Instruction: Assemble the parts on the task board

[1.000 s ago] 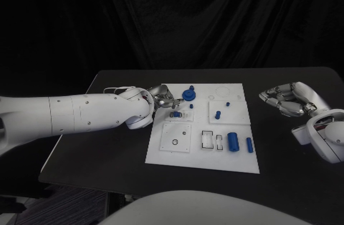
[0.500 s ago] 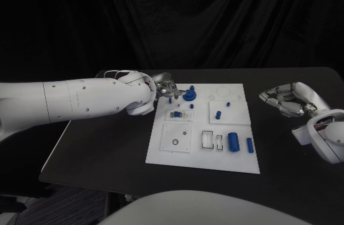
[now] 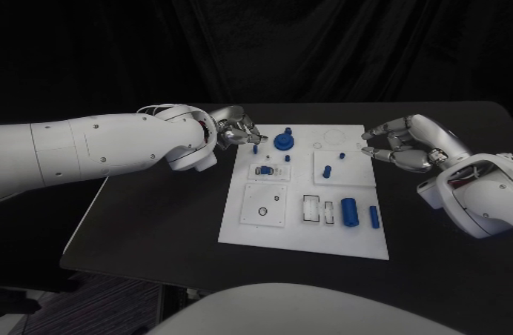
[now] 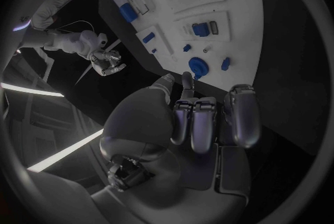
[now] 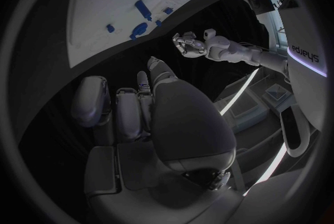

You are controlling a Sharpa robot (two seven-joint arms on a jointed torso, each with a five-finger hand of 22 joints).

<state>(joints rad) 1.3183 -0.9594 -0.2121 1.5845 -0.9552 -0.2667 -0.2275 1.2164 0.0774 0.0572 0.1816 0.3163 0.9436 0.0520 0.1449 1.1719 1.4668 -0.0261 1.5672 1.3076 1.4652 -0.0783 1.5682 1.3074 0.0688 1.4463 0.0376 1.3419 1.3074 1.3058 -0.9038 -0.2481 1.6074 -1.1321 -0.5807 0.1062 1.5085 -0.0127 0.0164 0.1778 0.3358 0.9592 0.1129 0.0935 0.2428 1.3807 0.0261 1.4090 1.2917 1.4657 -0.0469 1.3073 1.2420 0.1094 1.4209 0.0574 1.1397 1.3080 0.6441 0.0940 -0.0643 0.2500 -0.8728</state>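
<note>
Two hands up at the far end of the task board (image 3: 244, 235), one on each side, with no contact visible between either and the board. Board itself lying flat mid black table (image 3: 150, 224), blue parts spread over it.

Head view first. Puts the left hand (image 3: 237, 133) just off the board's far left corner, fingertips bunched and aimed toward a small blue peg (image 3: 254, 148) and the round blue knob (image 3: 283, 141) next to it. Puts the right hand (image 3: 404, 148) at the far right edge, fingers loosely bent, clearly apart, holding nothing. Also lays out the rest: a blue piece in a little fixture (image 3: 265, 170), a black ring (image 3: 262, 212) on the near left square, a fat blue cylinder (image 3: 348, 210) and a thinner one (image 3: 374, 216) lying side by side at the near right.

Left wrist view gets behind that bunched hand: most fingers folded toward the palm, two tips poking out close together over the knob end of the board. Can't tell if anything tiny is pinched there, honestly. Same view catches the right hand from across the board, fingers curled nearly shut.

Right wrist view has similar folded fingers up close, plus the left hand far off, too small to read. Small pegs mostly just blue specks in both wrist views.
</note>
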